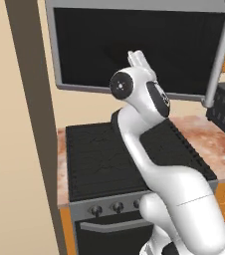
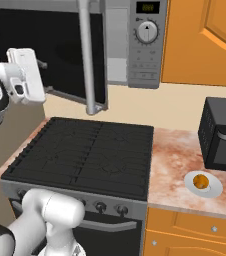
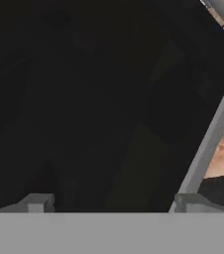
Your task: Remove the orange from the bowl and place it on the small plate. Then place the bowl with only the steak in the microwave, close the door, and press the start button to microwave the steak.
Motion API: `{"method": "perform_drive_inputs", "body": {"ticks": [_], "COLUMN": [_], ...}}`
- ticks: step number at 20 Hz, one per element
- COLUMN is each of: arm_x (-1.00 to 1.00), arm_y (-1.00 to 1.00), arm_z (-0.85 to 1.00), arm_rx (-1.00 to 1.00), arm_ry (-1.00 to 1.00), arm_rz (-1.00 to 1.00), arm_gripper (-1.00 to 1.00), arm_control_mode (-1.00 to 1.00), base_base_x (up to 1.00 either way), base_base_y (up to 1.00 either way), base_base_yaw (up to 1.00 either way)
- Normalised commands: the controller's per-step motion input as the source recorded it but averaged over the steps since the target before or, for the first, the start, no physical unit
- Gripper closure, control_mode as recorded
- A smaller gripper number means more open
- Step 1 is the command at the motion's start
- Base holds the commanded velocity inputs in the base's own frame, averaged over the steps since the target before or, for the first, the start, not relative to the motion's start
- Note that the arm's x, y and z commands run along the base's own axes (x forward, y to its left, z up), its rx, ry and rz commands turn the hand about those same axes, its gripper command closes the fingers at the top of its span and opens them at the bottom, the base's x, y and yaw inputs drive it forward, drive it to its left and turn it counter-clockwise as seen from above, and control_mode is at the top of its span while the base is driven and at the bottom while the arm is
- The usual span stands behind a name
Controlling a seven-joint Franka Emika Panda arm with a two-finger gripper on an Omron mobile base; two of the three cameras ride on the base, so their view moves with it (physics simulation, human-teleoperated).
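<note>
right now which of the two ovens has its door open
The microwave above the stove: its door swings out, handle forward. The black toaster oven on the counter is shut.

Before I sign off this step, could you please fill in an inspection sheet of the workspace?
Surface: mottled reddish stone counter, black gas stove set in it.
Job's things: small round orange fruit sits on small pale grey-white plate; silver-grey microwave, its dark-glass door swung open.
Clutter: black countertop toaster oven.
Tool: tool open, empty, facing the dark glass.
Cables: nothing seen.
Surroundings: orange cabinets, beige wall.
</note>
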Motion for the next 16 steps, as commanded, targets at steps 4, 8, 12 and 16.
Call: {"method": "perform_drive_inputs", "body": {"ticks": [4, 8, 12, 16], "arm_x": [0.76, 0.35, 0.37, 0.43], "arm_y": [-0.47, -0.29, -0.22, -0.21], "arm_z": [0.09, 0.09, 0.12, 0.10], "arm_rx": [0.24, 0.19, 0.17, 0.17], "arm_ry": [0.00, -0.02, -0.02, 0.00], "arm_rz": [0.22, 0.25, 0.23, 0.22], "arm_gripper": [-1.00, -1.00, -1.00, -1.00], "arm_control_mode": [-1.00, -1.00, -1.00, -1.00], "base_base_x": [0.00, 0.00, 0.00, 0.00], "base_base_y": [0.00, 0.00, 0.00, 0.00], "base_base_yaw": [0.00, 0.00, 0.00, 0.00]}}
